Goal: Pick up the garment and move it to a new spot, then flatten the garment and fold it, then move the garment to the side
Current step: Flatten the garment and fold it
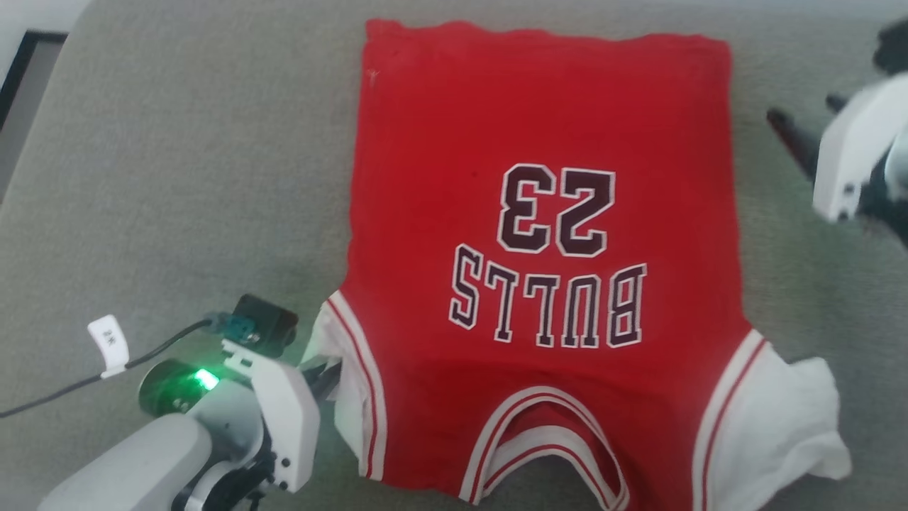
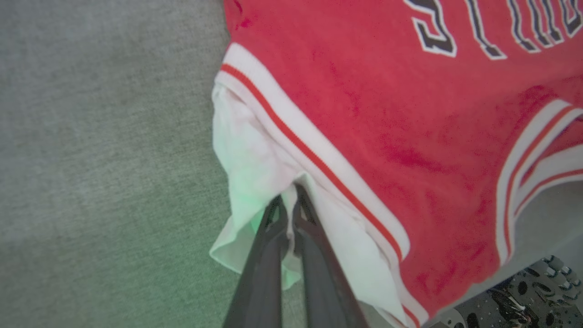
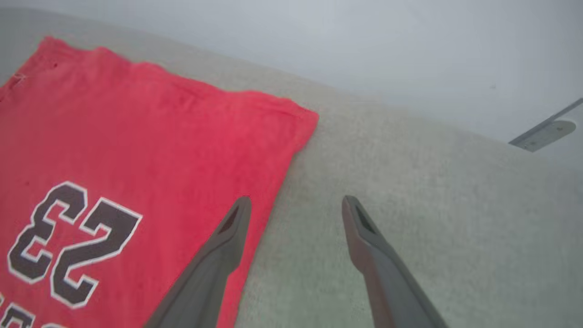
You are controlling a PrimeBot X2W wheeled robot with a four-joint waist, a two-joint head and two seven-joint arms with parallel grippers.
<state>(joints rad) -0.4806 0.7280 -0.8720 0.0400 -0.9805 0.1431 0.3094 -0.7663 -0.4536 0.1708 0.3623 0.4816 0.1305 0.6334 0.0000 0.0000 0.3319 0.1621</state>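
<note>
Grey fabric surface (image 1: 177, 177) w/ red jersey (image 1: 539, 142) spread flat on it, print up.

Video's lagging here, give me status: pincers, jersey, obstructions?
Left pincer shut on jersey, white edge. Right pincer open, empty, beside jersey. Jersey spread flat, number up. Nothing blocking.

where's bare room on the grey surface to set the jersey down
Widest bare patch: grey surface left of the jersey, beyond the left gripper, which crowds the near corner. Narrower strip on its right, by the right gripper.
</note>
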